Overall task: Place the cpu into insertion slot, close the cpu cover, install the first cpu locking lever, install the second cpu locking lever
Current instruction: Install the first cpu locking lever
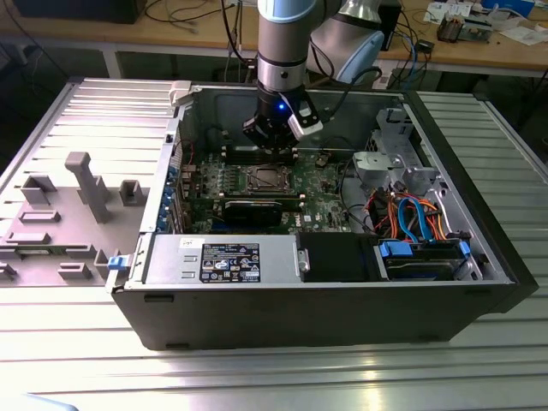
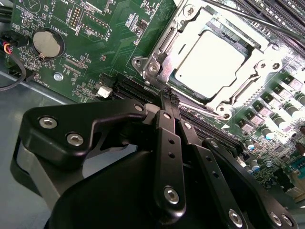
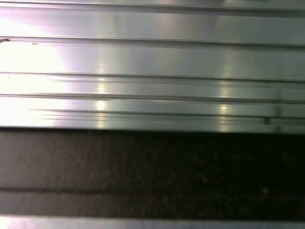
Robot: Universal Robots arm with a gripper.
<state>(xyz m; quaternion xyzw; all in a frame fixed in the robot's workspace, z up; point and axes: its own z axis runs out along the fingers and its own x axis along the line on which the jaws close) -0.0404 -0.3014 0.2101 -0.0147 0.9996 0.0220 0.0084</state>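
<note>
Nearest the camera in the exterior view runs the ribbed metal bench (image 1: 282,377), and on it stands an open computer case (image 1: 325,300) whose near side holds a grey power supply (image 1: 224,259) at lower centre and a blue-trimmed drive bay (image 1: 425,259) at lower right. Deeper inside, at mid frame, lies the green motherboard (image 1: 318,181) with the insertion slot (image 1: 265,180) near its middle and a long black graphics card (image 1: 254,210) just below it. Orange and blue cables (image 1: 411,214) bunch at the right. The gripper (image 1: 276,137) hangs from the grey arm (image 1: 282,43) coming down from the top centre, poised just above and behind the socket. A grey plastic fixture (image 1: 88,184) stands on the bench at the left. In the second wrist view the black fingers (image 2: 167,143) fill the lower half, drawn together with their tips meeting and nothing between them, the tips just short of the socket's edge. At upper right the cpu (image 2: 212,62) sits in the socket, its bright silver top showing through the window of the cpu cover (image 2: 259,62), which lies flat around it. A coin cell battery (image 2: 47,44) sits at upper left on the green board. In the first wrist view, bright ribbed metal (image 3: 152,67) spans the upper half above a dark band (image 3: 152,171).
</note>
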